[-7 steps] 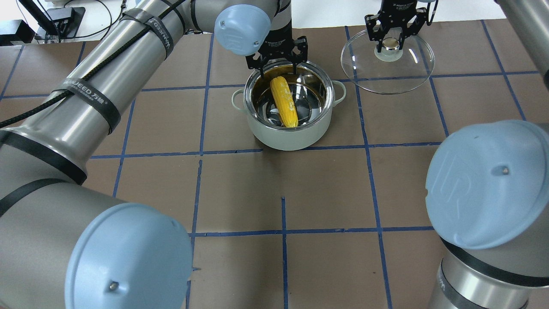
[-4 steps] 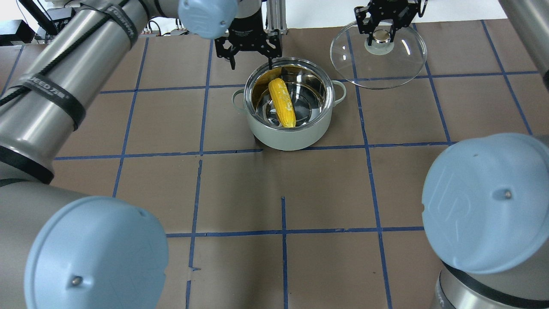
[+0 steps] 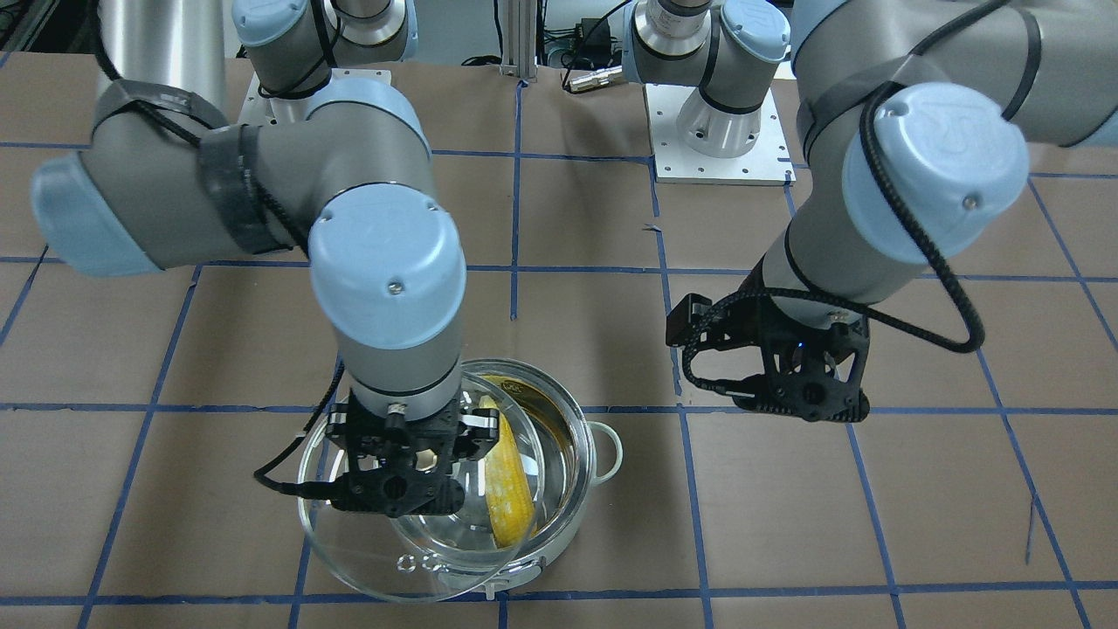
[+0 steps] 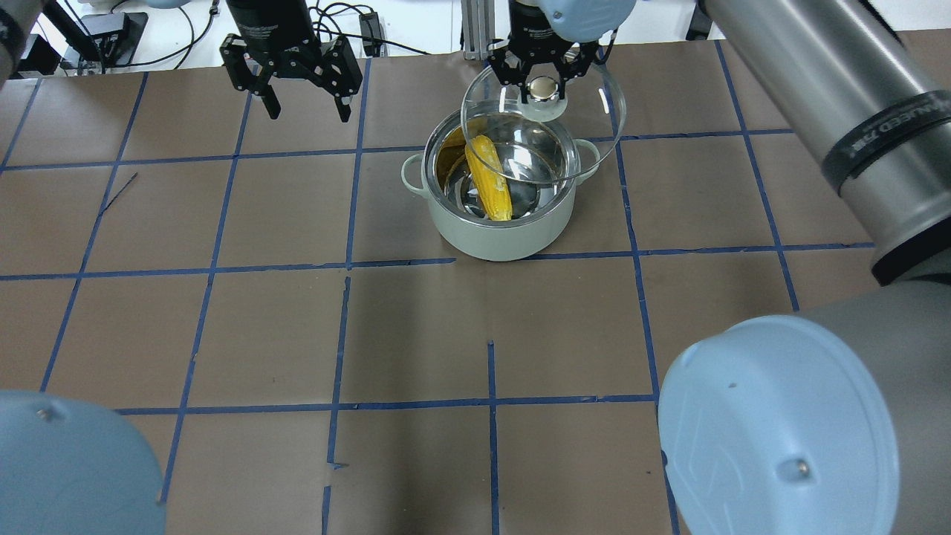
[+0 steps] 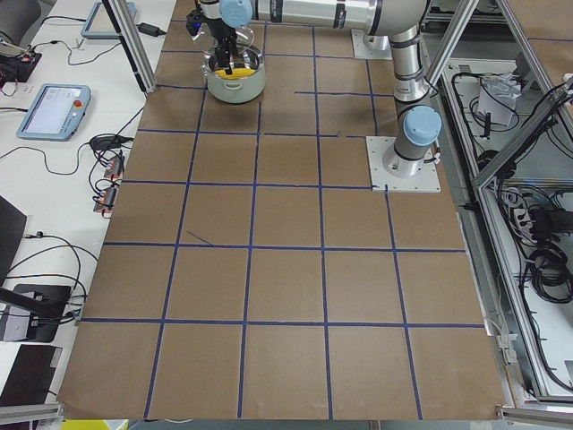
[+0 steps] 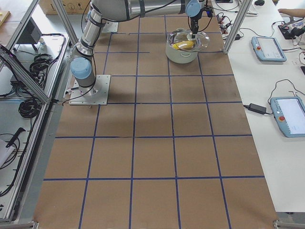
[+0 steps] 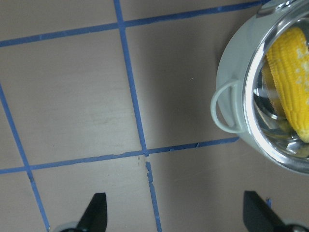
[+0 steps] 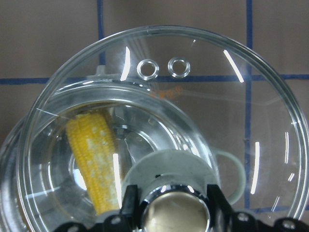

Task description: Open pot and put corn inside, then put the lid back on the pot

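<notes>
On the brown table (image 4: 416, 327), right hand (image 4: 543, 83) grips the lid (image 4: 542, 145) above pot (image 4: 498, 234) with corn (image 4: 490, 182); left hand (image 4: 307, 113) spread.

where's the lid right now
In the overhead view the lid hangs by its knob from the right gripper, over the far right rim of the pot and not yet seated; the corn lies in the pot beneath it.

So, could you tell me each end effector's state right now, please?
Left end effector: open, holding nothing.
Right end effector: closed, holding the lid by its knob.
</notes>
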Controlling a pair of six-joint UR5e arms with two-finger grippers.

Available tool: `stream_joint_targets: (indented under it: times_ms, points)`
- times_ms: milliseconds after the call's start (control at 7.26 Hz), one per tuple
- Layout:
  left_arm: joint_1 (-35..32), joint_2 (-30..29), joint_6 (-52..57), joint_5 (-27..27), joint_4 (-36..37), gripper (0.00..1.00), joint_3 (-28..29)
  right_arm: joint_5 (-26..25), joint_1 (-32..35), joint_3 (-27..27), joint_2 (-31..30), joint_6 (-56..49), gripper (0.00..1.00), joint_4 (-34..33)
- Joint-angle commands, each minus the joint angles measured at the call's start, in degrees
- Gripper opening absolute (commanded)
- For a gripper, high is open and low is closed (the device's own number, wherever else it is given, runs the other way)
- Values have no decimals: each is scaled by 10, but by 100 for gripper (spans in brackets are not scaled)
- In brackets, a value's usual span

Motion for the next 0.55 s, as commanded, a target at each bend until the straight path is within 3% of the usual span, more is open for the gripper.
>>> stream_joint_targets:
  times_ms: [0, 413]
  points:
    - [32, 86, 5, 9, 1, 100, -97, 2, 31, 28, 0, 60, 21, -29]
    - [43, 144, 32, 15, 2, 100, -149, 35, 27, 44, -2, 60, 21, -47]
